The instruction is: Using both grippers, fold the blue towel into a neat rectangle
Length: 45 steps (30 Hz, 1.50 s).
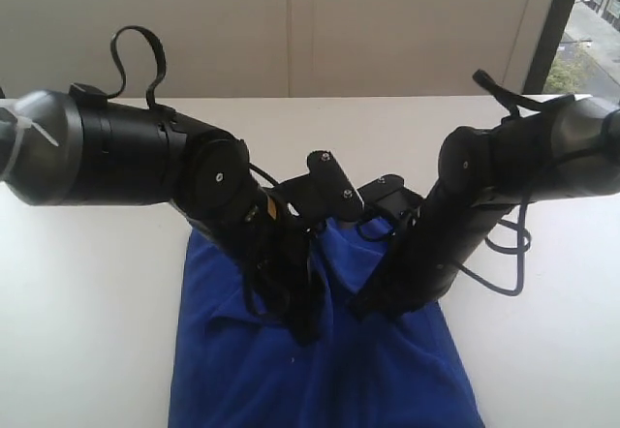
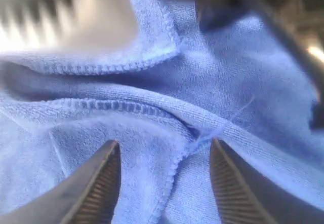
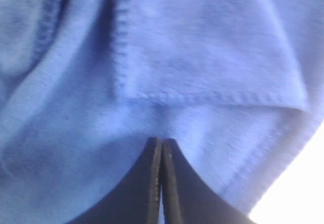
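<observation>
One blue towel [image 1: 320, 370] lies on one white table [image 1: 87, 283]. Two black arms [image 1: 136, 152] reach over it, each ending in one gripper. In the exterior view the towel spreads, rumpled, from the centre down to 6 o'clock, where it runs out of the picture. One arm comes in from 9 o'clock and the other from 3 o'clock, and they meet over the towel's far end just below the centre. One black cable [image 1: 136, 60] loops up from the arm at 9 o'clock, and a strip of window [image 1: 586, 21] shows at 2 o'clock.

The exterior view gives the whole layout, but the arms' own bulk hides both sets of fingertips, so neither opening can be read there. The wrist views supply that. In the left wrist view the left gripper [image 2: 164, 145] stands wide and grips nothing. Its two ribbed fingers [image 2: 98, 183] sit on either side of a stitched hem [image 2: 174, 168] where a towel corner folds over, and one loose thread [image 2: 240, 110] trails nearby. In the right wrist view the right gripper [image 3: 161, 142] is closed, its two fingers flat against each other with their tips at the cloth. Whether they pinch any cloth cannot be told. That view also shows one folded-over flap [image 3: 212, 46] with a stitched edge, which the arms partly hide in the exterior view.
</observation>
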Tool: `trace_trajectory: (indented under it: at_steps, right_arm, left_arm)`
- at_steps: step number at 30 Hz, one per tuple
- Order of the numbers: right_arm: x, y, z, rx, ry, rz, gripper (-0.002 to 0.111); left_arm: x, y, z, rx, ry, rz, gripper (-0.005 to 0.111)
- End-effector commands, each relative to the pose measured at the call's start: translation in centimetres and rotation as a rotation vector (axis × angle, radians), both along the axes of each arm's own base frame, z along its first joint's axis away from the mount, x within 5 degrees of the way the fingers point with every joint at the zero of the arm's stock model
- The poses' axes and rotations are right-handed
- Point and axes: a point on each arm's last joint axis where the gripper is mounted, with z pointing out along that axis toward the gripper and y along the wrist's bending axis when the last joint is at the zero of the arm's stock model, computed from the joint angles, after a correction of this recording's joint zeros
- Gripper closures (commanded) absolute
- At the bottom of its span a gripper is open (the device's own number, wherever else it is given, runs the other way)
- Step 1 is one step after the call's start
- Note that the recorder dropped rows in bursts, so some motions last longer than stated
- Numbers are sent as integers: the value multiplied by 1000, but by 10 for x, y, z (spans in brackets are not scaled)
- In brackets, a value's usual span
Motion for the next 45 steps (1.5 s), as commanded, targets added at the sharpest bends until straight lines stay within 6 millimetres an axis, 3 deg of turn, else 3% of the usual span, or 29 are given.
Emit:
trace_trajectory:
  at_steps: [1, 5, 15, 27, 33, 40, 45]
  right_arm:
    - [-4, -14, 15, -17, 11, -49, 108]
    - [-11, -15, 21, -17, 38, -44, 108]
    - [-32, -23, -8, -25, 41, -84, 108]
    - [-34, -23, -11, -17, 32, -100, 108]
    - [-34, -23, -11, -16, 30, -100, 108]
    - [-33, -23, -11, -16, 25, -101, 108]
    - [-33, -23, -11, -15, 18, -102, 108]
  left_arm:
    - [-2, 1, -9, 23, 35, 9, 50]
    - [2, -2, -17, 18, 27, 14, 50]
    - [4, -6, -32, 20, 46, 31, 50]
    - [8, -9, -45, 20, 40, 37, 50]
    - [8, -9, -45, 21, 39, 36, 65]
    - [8, -9, -39, 7, 26, 36, 69]
    - [8, -9, -31, -9, 2, 31, 95]
